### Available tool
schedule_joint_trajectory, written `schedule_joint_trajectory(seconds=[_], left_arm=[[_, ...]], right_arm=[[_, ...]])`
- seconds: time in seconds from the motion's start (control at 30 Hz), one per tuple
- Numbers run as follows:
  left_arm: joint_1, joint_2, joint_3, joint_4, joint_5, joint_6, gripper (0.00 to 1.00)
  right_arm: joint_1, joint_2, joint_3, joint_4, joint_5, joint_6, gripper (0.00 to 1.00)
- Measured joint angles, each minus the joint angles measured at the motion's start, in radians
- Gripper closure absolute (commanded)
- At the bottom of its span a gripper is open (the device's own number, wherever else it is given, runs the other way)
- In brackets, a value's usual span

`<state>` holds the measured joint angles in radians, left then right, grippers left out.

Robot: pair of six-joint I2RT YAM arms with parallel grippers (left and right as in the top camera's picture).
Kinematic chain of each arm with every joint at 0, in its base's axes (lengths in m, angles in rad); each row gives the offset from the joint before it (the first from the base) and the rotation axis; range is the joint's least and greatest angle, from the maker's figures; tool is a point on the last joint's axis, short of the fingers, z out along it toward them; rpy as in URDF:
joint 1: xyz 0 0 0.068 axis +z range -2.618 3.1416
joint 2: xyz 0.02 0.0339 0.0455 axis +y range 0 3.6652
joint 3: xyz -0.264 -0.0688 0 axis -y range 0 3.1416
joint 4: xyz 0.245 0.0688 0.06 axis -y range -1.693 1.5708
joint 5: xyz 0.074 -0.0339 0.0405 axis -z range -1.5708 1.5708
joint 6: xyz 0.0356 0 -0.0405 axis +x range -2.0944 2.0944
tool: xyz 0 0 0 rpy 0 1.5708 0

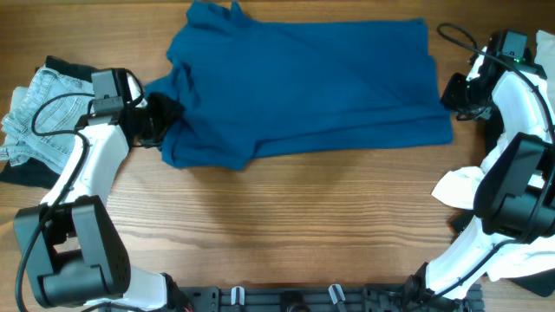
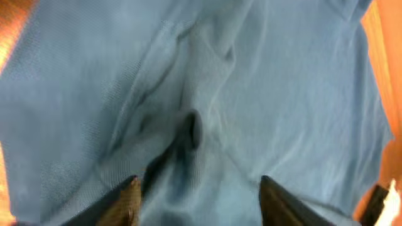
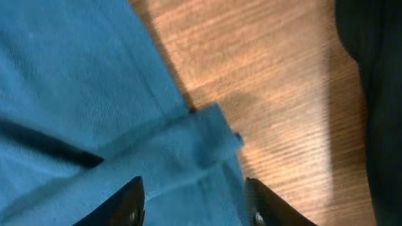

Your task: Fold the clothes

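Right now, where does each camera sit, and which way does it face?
Overhead: above the table, facing down on the blue shirt; left arm, right arm show.
Left wrist: on left arm, facing rumpled shirt cloth; left gripper shows.
Right wrist: on right arm, facing shirt corner and wood; right gripper shows.
Shared: all see the shirt.

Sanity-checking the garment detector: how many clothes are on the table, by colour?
deep blue shirt: 1
pale denim shorts: 1
white garment: 1 (partly hidden)
Total: 3
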<state>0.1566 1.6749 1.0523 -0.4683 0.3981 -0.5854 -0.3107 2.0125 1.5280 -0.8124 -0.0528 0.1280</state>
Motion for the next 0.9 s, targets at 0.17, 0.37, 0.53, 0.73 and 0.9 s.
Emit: schedule_joint_trajectory(seconds=[0.17,0.37,0.53,0.73,0.9], left_arm=[[0.000,0.000,0.000,-0.076,0.061,0.011,0.50],[-0.058,0.000,0.000,-0.168,0.124,0.102,0.46],[-0.215,0.001,0.000,-0.217,0.049,0.163,0.37],[-0.405,0.001,0.000,-0.183,-0.086,0.181,0.29],[-0.511,0.027,0.000,-0.109,-0.214,0.209,0.31]], right_arm=[[0.001,0.000,0.000,-0.071,-0.003,-0.003,0.48],[0.001,0.000,0.000,-0.142,-0.003,-0.007,0.69],[0.001,0.000,-0.074,-0.086,-0.008,-0.018,0.72],[0.009,0.003,-0.192,0.026,-0.011,-0.018,0.72],[0.009,-0.004,-0.204,0.039,-0.011,-0.018,0.72]])
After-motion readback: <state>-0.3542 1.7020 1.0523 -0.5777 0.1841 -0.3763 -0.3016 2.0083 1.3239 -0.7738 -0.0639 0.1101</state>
